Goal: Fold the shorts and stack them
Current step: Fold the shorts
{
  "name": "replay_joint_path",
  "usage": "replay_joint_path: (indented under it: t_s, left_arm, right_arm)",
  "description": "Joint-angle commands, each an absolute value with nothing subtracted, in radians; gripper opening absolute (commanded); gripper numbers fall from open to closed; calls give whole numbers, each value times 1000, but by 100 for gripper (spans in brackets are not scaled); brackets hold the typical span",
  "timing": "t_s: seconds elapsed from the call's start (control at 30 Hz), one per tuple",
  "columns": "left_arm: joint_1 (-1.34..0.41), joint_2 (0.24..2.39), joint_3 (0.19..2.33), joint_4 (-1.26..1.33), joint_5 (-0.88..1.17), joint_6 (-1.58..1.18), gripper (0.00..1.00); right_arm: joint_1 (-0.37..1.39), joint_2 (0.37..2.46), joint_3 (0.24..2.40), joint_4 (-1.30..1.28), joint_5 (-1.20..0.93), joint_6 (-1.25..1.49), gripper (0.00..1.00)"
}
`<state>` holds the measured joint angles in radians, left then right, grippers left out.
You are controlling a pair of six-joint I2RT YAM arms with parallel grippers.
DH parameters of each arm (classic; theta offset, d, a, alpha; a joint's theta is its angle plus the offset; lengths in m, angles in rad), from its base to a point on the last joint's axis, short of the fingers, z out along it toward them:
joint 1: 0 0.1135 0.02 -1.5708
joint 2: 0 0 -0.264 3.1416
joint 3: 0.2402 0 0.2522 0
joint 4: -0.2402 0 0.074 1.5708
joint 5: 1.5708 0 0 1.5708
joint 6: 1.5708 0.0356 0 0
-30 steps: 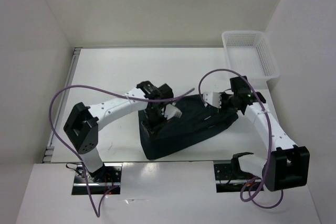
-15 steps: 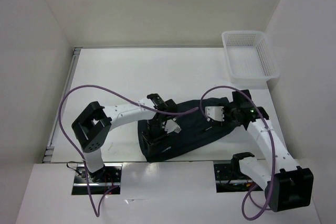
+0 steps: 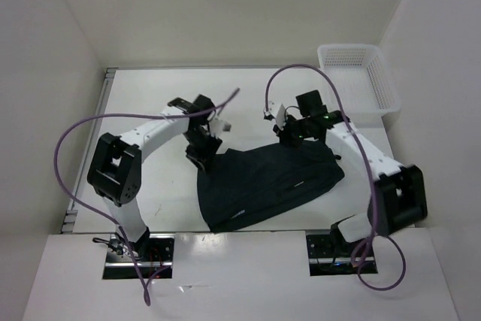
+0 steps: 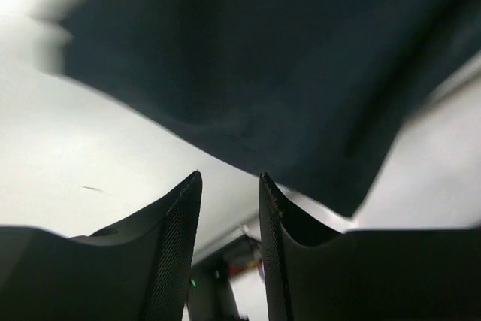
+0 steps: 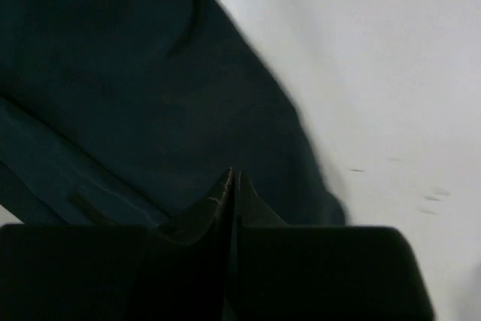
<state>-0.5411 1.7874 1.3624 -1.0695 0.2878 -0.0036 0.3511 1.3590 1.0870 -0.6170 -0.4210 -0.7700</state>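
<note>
- The shorts (image 3: pixel 263 182), thin black cloth with soft creases and small pale marks, lie spread in a broad, uneven shape on the glossy white table (image 3: pixel 150 103). They sit near its front edge, between the two arms.
- The left gripper (image 4: pixel 230 178) hovers by the cloth's far-left corner, its ribbed black fingers (image 4: pixel 176 238) parted with nothing between them.
- The right gripper (image 5: pixel 233 177) sits at the shorts' far edge, its tips pressed together, with no cloth visibly caught.
- A white mesh basket (image 3: pixel 385 88) stands in the far-right corner, well apart from the shorts.
- A second earlier the shorts were already spread in much the same broad shape under both grippers. They now lie about as flat and wide as before.
</note>
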Motion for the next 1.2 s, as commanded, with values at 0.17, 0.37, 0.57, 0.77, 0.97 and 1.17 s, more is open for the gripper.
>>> replay_joint_path:
  t_s: [0.17, 0.37, 0.57, 0.77, 0.97, 1.17]
  left_arm:
    - [-439, 1818, 1375, -954, 406, 0, 44]
    - [-439, 1873, 1316, -890, 360, 0, 45]
    - [-439, 1914, 1327, -870, 321, 0, 46]
    - [-439, 1970, 1336, -879, 325, 0, 46]
    - [-439, 1980, 1325, -858, 325, 0, 46]
    - [-439, 1971, 1315, -857, 316, 0, 46]
  right_arm:
    - [477, 1502, 1037, -477, -460, -538, 0]
    - [577, 1513, 974, -477, -445, -545, 0]
    - [643, 1523, 916, -446, -385, -575, 0]
    - [676, 1542, 882, -433, -360, -601, 0]
    - [699, 1560, 850, -433, -342, -611, 0]
    - [718, 1549, 821, -520, -351, -692, 0]
